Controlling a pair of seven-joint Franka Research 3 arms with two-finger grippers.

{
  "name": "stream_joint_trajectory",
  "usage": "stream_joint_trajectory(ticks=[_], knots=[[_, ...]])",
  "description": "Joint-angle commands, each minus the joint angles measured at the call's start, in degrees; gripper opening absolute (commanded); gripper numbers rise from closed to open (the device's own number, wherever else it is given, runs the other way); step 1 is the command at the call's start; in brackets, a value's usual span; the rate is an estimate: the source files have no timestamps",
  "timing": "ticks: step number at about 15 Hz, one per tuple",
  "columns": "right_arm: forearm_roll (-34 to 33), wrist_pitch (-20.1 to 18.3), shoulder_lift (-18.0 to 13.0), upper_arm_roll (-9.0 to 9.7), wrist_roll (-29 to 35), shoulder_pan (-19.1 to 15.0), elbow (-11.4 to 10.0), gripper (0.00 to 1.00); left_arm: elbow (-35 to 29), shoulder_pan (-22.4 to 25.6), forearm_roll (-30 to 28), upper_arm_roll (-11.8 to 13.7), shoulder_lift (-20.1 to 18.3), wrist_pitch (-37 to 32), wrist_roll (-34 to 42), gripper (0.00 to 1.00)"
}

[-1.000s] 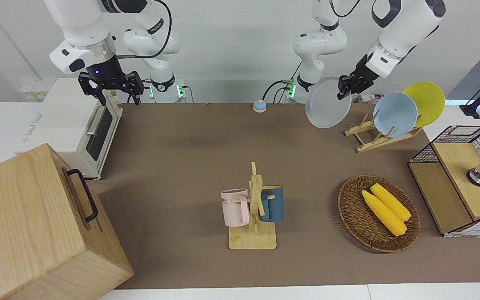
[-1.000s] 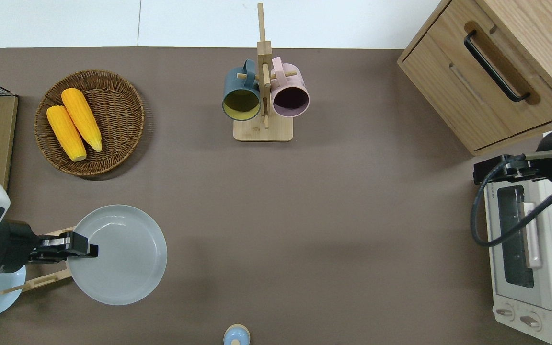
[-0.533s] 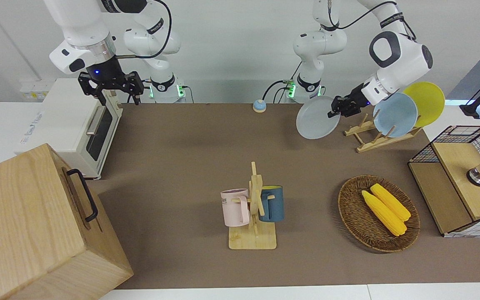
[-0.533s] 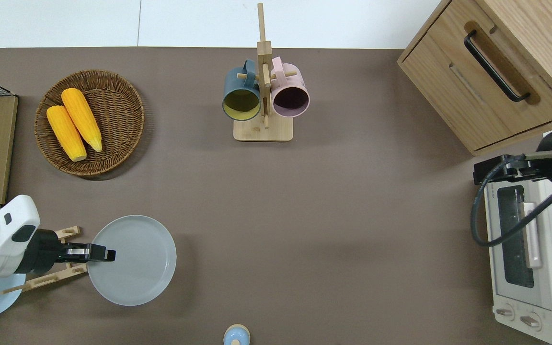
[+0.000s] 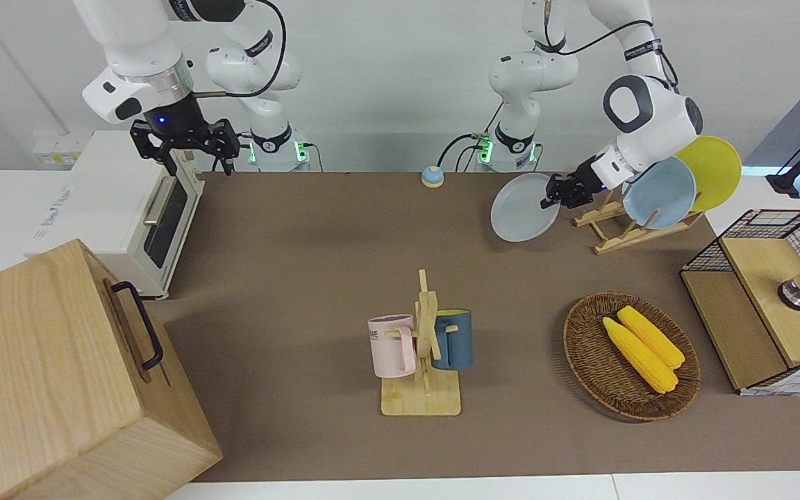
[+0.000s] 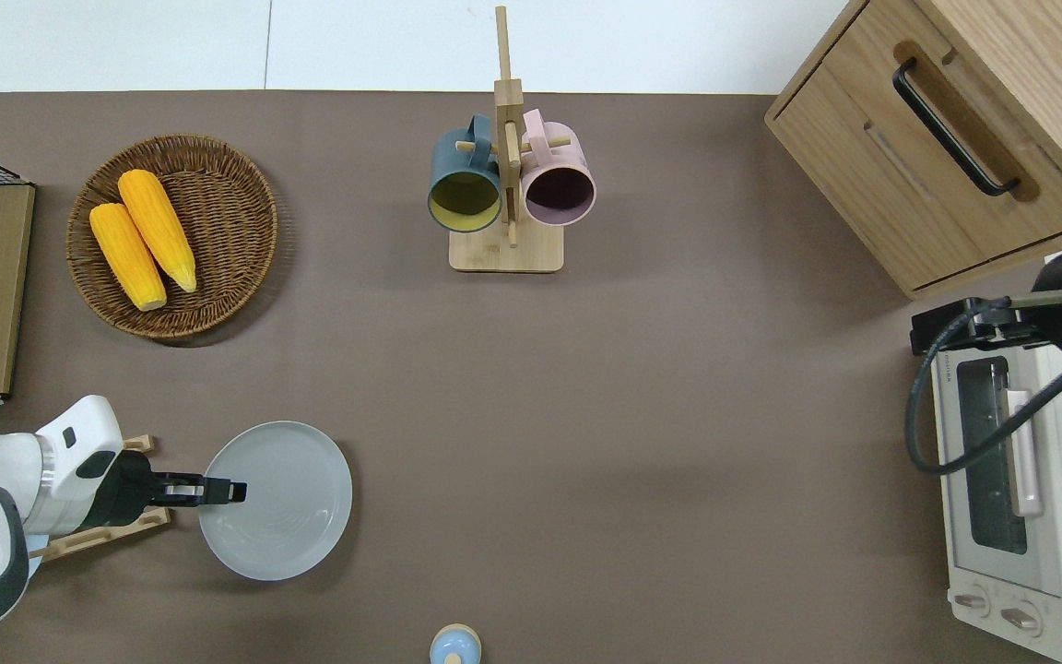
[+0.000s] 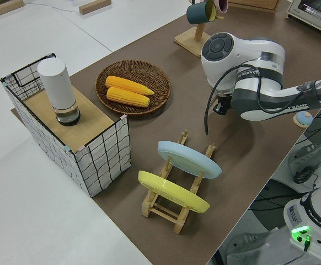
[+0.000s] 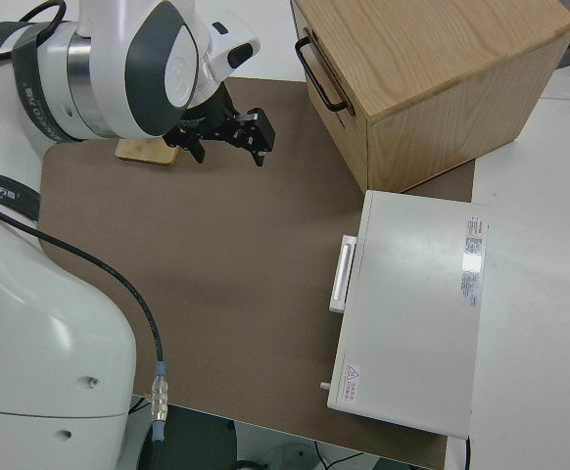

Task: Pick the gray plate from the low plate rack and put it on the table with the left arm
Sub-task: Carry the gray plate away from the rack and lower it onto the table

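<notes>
A: Gray plate (image 6: 287, 503) is out of the low plate rack (image 5: 615, 229) and gripped at its rim by the left hand (image 6: 218, 490), clenched on the edge nearest the rack. It hangs over bare worktop (image 6: 586, 415) just beside the rack, toward the right arm's end.

B: Is it down yet?

A: Hard to say. In the front view it looks tilted, its low edge at or just above the surface. I'd judge this the placing step, nearly finished.

B: And next?

A: Probably lower and level it until it lies flat, then release and draw back without clipping the rack, where the light blue plate (image 5: 660, 191) and yellow plate (image 5: 712, 167) lean in their slots.

B: The other arm?

A: Parked; its right hand (image 5: 185, 142) has fingers spread, holding nothing
</notes>
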Motion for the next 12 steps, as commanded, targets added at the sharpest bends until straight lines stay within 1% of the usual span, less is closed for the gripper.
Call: stream_joint_trajectory(ticks=[1, 7, 8, 9, 10, 11, 12], knots=[[0.15, -0.05, 0.02, -0.34, 0.22, 0.41, 0.37, 0.983, -2.78, -0.54, -2.12, 0.15, -0.13, 3.19, 3.59, 0.0], [0.15, -0.05, 0.02, -0.34, 0.14, 0.41, 0.37, 0.983, -2.95, -0.63, -2.12, 0.06, 1.63, 4.69, 4.82, 0.0], [0.15, -0.14, 0.02, -0.34, 0.22, 0.41, 0.37, 0.983, -2.95, -0.72, -2.12, 0.06, 1.98, 4.78, 6.31, 0.03], [0.15, -0.05, 0.02, -0.34, 0.14, 0.41, 0.37, 0.983, -2.87, -0.63, -2.12, 0.06, 2.41, 4.78, 7.28, 0.11], [0.15, -0.05, 0.02, -0.34, 0.22, 0.41, 0.37, 0.983, -2.87, -0.72, -2.03, 0.06, 2.51, 5.13, 7.46, 0.22], [0.15, -0.05, 0.02, -0.34, 0.22, 0.41, 0.37, 0.983, -2.87, -0.72, -2.03, -0.2, 2.42, 5.65, 7.46, 0.38], [0.15, -0.05, 0.02, -0.34, 0.22, 0.41, 0.37, 0.983, -2.87, -0.72, -2.03, -0.38, 2.16, 6.27, 7.46, 0.99]])
